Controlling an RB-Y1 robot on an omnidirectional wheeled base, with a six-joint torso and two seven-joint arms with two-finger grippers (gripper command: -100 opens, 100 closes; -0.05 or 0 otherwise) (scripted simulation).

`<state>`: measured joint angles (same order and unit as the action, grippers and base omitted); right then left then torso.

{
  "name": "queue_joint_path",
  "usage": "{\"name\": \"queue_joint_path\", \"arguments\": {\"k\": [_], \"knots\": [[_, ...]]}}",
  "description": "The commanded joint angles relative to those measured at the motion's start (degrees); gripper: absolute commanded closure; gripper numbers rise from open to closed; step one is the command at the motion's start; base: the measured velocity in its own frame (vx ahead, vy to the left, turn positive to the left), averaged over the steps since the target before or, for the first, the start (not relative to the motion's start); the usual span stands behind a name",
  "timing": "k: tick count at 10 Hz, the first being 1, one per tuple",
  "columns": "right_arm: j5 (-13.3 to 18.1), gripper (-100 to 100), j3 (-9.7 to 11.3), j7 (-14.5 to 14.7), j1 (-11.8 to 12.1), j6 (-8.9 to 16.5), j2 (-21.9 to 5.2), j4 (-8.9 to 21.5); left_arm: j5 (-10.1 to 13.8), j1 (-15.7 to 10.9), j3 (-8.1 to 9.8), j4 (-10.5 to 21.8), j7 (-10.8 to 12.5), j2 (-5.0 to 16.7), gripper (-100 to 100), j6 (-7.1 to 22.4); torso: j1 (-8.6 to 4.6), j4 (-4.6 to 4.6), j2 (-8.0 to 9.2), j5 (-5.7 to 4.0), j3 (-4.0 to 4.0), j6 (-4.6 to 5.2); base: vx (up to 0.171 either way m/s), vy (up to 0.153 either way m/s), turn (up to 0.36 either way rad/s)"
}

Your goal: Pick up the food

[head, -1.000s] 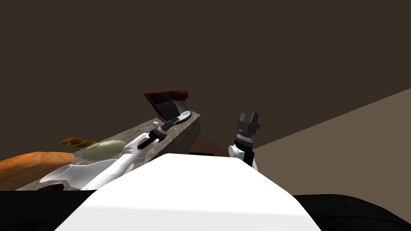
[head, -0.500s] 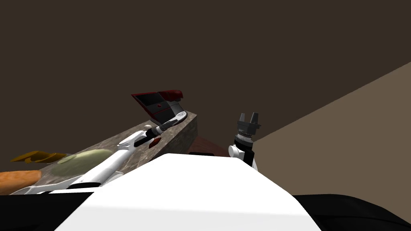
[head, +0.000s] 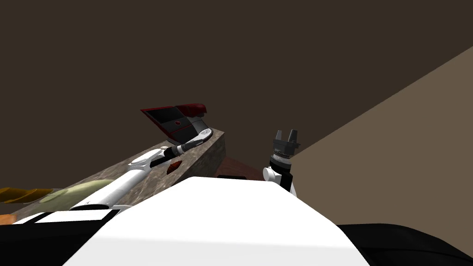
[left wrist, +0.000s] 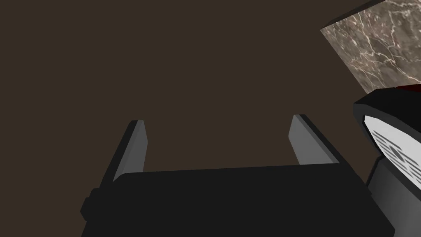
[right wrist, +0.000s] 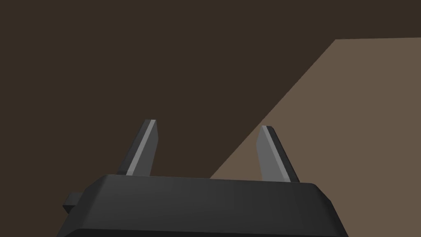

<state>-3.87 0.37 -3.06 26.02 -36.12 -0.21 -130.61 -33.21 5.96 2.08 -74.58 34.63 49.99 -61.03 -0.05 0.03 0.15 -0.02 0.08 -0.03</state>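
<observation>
Our left gripper (left wrist: 218,119) is open with nothing between its fingers, and it is out over the brown stone counter (head: 210,152), right next to a red and black machine (head: 178,121) at the counter's far end. The food, a small red-brown piece (head: 173,167), lies on the counter close to the front edge, just beside our left arm, and the gripper is past it, while a pale green round thing (head: 78,193) and a yellow-brown thing (head: 18,194) lie farther off to our left. Our right gripper (head: 285,132) is open too, holds nothing, and is up in the air, off to the side of the counter.
</observation>
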Motion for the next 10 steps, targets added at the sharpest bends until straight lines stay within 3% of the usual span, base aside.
{"name": "queue_joint_path", "arguments": {"k": [1,2,4,5,6,7,10], "knots": [[0.0,0,0.0,0.0,0.0,0.0,0.0,0.0,-1.0,-0.2,-0.17,1.9,1.6,1.2,-100,-0.5,0.00,0.00,0.00,0.00,0.00,0.00,-0.021,0.010,-0.128],[0.0,0,0.0,0.0,0.0,0.0,0.0,0.0,-3.2,-1.2,-0.83,3.6,4.0,3.4,-100,-1.9,0.02,0.00,0.03,0.01,0.02,-0.06,-0.039,0.021,-0.208],[0.0,0,0.0,0.0,0.0,0.0,0.0,0.0,-3.2,-1.2,-0.83,5.6,4.1,3.4,-100,-1.9,0.07,0.02,0.07,0.03,0.04,-0.07,-0.022,0.015,-0.028],[0.0,0,0.0,0.0,0.0,0.0,0.0,0.0,-5.3,-2.2,-1.53,7.7,6.6,5.6,-100,-3.2,0.04,0.01,0.03,0.02,0.02,-0.08,-0.033,0.009,-0.180],[0.0,0,0.0,0.0,0.0,0.0,0.0,0.0,-5.3,-2.2,-1.53,9.3,6.6,5.6,-100,-3.2,0.03,0.01,0.06,0.01,0.03,-0.01,-0.033,0.018,-0.113],[0.0,0,0.0,0.0,0.0,0.0,0.0,0.0,-7.5,-3.2,-2.26,11.4,8.9,7.6,-100,-4.5,0.05,0.01,0.07,0.02,0.04,-0.07,-0.047,0.027,-0.141],[0.0,0,0.0,0.0,0.0,0.0,0.0,0.0,-7.5,-3.2,-2.26,12.9,9.1,7.6,-100,-4.5,0.06,0.02,0.07,0.03,0.05,-0.08,-0.025,0.015,-0.038]]}}
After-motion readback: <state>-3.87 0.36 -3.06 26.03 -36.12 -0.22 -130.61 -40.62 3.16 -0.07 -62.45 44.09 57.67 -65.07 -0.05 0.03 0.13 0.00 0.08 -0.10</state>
